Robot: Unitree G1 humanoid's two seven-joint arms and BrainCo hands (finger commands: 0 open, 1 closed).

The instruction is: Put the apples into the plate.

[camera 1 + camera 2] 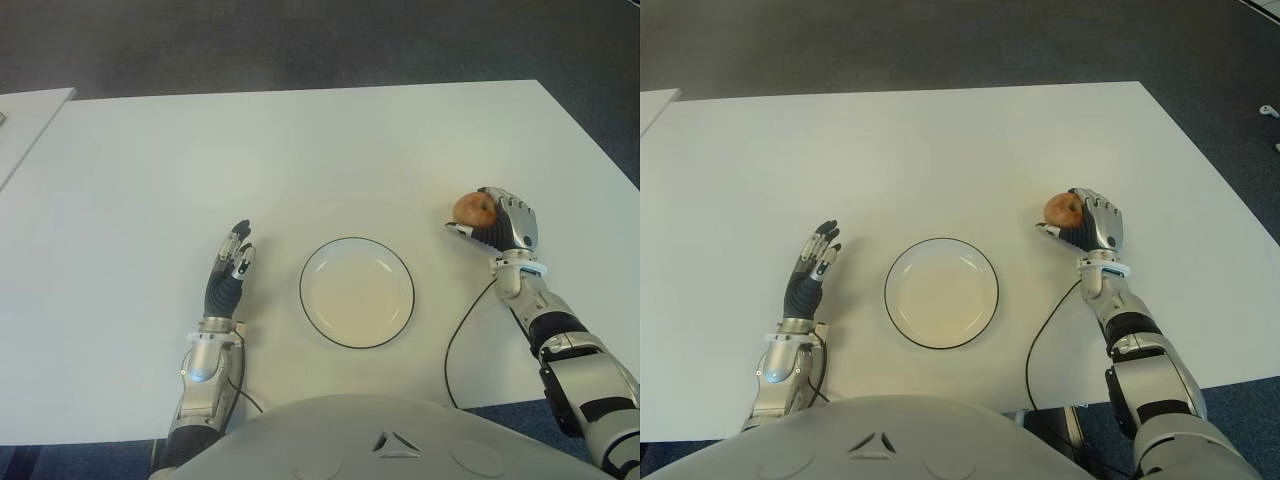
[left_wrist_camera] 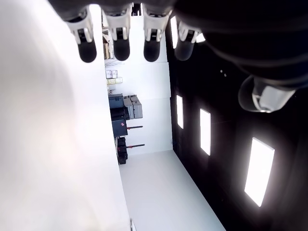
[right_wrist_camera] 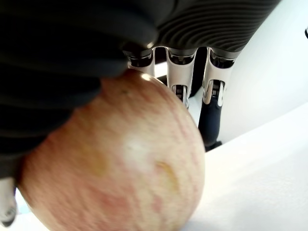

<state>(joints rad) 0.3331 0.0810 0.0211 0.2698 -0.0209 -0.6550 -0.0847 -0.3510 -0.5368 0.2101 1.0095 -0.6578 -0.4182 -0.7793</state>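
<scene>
Closest to you, the plate (image 1: 357, 292) is sitting empty on the white surface (image 1: 300, 160), dead centre in front of the torso. Your left hand (image 1: 228, 270) is idling to the left of it, fingers stretched out straight and holding nothing.

A bit further out on the right, your right hand (image 1: 497, 222) is wrapping around the apple (image 1: 474, 208), fingers curling over its far side, palm against the fruit. It's right of the plate and apart from it; can't tell if it's lifted clear of the surface or touching it.

Handling-wise I'd guess it's firm, smooth-skinned and a little slick, moderately weighty, and it'll bruise if dropped. Grabbing round the widest part looks right. It's basically round, so no real long axis, and I can't make out where the stem is pointing.
</scene>
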